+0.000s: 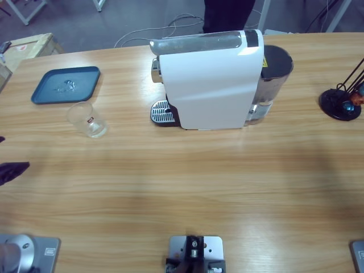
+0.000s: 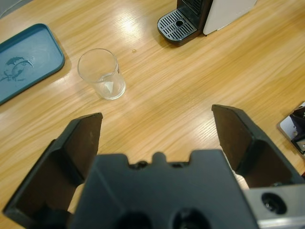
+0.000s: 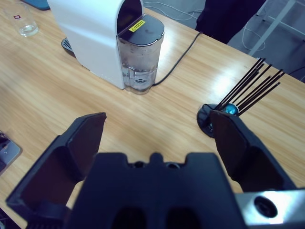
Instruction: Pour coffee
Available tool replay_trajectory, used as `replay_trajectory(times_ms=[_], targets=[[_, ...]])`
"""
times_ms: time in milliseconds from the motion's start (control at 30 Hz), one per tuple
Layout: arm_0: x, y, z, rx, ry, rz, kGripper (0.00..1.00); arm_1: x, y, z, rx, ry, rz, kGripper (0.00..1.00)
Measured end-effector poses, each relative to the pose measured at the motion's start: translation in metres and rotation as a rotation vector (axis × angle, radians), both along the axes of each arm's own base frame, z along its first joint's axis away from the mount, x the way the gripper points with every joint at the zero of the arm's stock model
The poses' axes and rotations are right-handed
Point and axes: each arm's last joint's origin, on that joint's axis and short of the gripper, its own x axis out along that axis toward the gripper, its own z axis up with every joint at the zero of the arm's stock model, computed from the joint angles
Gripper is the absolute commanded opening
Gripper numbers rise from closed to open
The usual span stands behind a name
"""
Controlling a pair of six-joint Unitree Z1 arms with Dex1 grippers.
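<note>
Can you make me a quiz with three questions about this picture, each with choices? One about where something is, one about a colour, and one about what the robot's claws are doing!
1. Where is the glass cup?
A. On the blue tray
B. On the table beside the tray
C. Under the coffee spout

2. What colour is the coffee machine body?
A. White
B. Red
C. Green

3. What is the left gripper doing?
A. Holding the cup
B. Open, holding nothing
C. Pressing a button

Answers:
1. B, it stands on bare wood, apart from the blue tray.
2. A, its side panel is white.
3. B, its jaws are spread, with only table between them.
</note>
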Motion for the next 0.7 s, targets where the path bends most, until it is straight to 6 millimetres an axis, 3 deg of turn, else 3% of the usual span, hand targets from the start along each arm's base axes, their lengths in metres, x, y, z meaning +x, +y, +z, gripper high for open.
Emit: replay_trajectory(times_ms=[500,567,700], targets=[[0.005,-0.005,0.003,0.010,0.013,0.001,0.996,0.000,0.000,0.000,0.000,0.000,0.000,0.968],[0.014,-0.017,0.014,-0.001,0.039,-0.001,0.996,0.000,0.000,0.000,0.000,0.000,0.000,0.968],[0.052,-0.059,0.041,-0.035,0.108,0.012,0.996,0.000,0.000,-0.001,-0.002,0.002,0.000,0.968]])
